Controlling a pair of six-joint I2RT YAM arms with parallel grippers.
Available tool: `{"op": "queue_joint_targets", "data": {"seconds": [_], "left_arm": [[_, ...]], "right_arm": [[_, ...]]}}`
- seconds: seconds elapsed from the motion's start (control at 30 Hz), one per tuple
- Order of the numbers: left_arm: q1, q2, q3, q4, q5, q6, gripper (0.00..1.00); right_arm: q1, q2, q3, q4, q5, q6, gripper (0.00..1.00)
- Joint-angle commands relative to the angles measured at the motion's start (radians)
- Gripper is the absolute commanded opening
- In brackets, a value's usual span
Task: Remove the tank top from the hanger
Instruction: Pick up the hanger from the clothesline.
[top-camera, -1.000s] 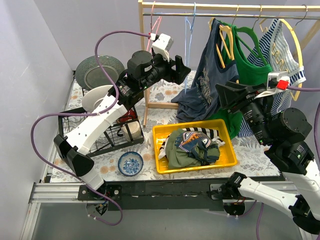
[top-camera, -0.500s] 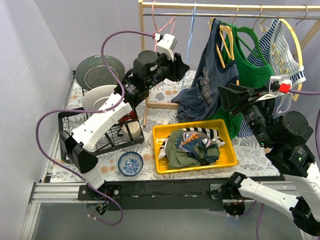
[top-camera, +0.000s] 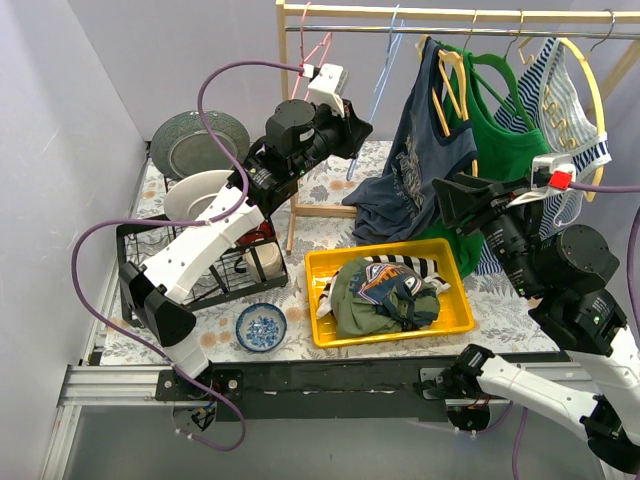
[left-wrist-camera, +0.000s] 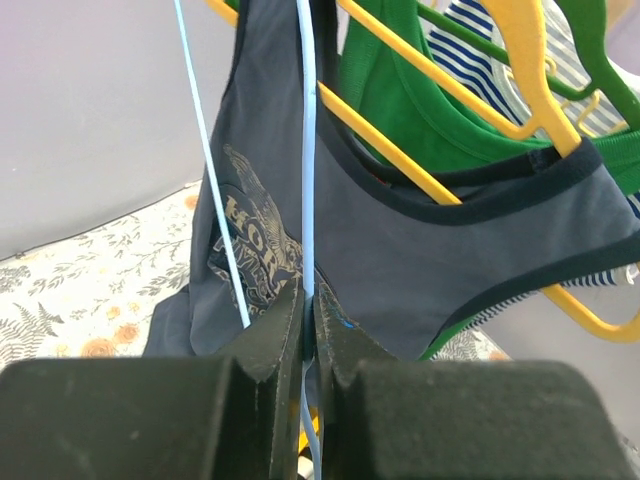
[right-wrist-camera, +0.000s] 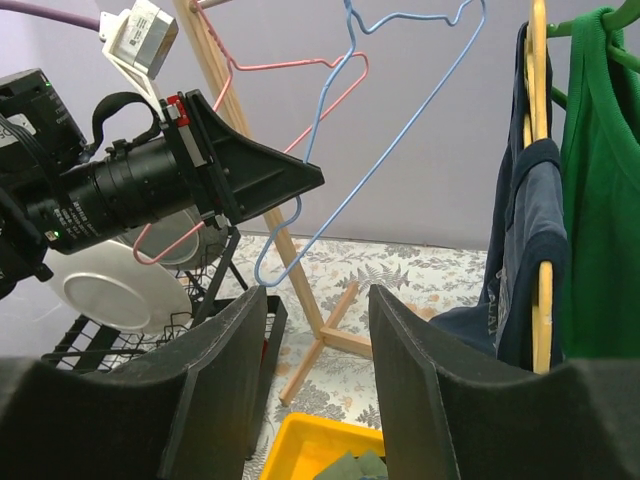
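Garment rack (top-camera: 450, 32) at the table's far edge, carrying several hung garments. The navy tank top (top-camera: 415, 165) hangs near the middle of the rail on a yellow hanger (left-wrist-camera: 395, 150), not yet lifted off.

The blue wire hanger (left-wrist-camera: 307, 150), bare and hooked on the rail just left of the tank top, is pulled aslant. Judged risks:
- A further pull may unhook it from the rail, or swing it into the tank top.
- The thin wire may slip in the grip.
- This is not the hanger that carries the garment, so effort here may leave the task no further on.

Left gripper (left-wrist-camera: 310, 300): jaws fully closed, pinching the blue wire's lower part.

Right gripper (right-wrist-camera: 320, 300): jaws about half apart, holding and touching nothing, facing the rack short of the tank top.
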Motion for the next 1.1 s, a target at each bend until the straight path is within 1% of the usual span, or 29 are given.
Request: {"op": "queue_joint_targets", "data": {"seconds": [0.0,0.17,0.3,0.5,0.63,0.77,0.87,0.9,1.07], "left_arm": [[-0.005,-0.039,0.056,-0.023,-0.077,-0.02,0.0],[-0.005,-0.047,0.064,-0.07,-0.174,-0.025,0.0],[-0.005,-0.045,0.065,-0.098,-0.208,-0.017,0.0],[-0.004,-0.061,0.053,-0.118,-0.235,-0.026,0.0],[-0.005,-0.078,0.044,-0.115,-0.257,-0.025,0.0],[-0.004,-0.088,0.041,-0.104,-0.234,-0.025,0.0],[-0.005,-0.096,0.044,-0.11,-0.218,-0.029,0.0],[-0.004,-0.098,0.044,-0.113,-0.217,-0.031,0.0],[-0.004,-0.113,0.045,-0.113,-0.238,-0.031,0.0]], "right_arm": [[0.004,-0.01,0.018,0.029,0.0,0.008,0.53],[0.004,0.005,0.025,0.024,0.004,0.008,0.53],[0.004,0.022,0.035,0.023,0.012,-0.006,0.53],[0.004,0.074,0.078,0.026,0.018,-0.08,0.55],[0.004,0.107,0.112,0.046,-0.01,-0.121,0.57],[0.004,0.122,0.14,0.083,-0.013,-0.167,0.58],[0.004,0.134,0.155,0.112,0.029,-0.204,0.58],[0.004,0.139,0.16,0.122,0.05,-0.242,0.58],[0.004,0.182,0.204,0.15,0.151,-0.343,0.59]]}}
